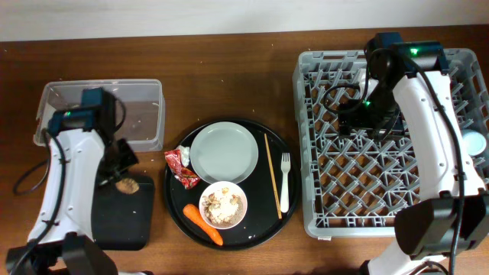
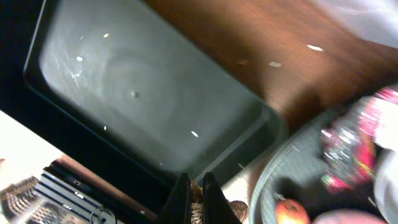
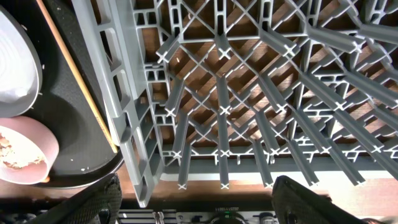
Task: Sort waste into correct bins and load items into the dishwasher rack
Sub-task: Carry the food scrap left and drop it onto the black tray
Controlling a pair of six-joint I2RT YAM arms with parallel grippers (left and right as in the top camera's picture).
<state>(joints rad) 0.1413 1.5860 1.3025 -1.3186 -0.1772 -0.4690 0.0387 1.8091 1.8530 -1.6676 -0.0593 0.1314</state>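
My left gripper hangs over the shallow black rectangular tray, next to the clear tub. In the left wrist view its fingers are shut on a brown food scrap; the scrap also shows in the overhead view. My right gripper is wide open and empty above the grey dishwasher rack. On the round black tray lie a pale plate, a pink bowl of scraps, a carrot, a red wrapper, chopsticks and a white fork.
A pale cup sits at the rack's right edge. The left wrist view shows the black tray, the wrapper and the carrot. The right wrist view shows the rack pegs, a chopstick and the bowl.
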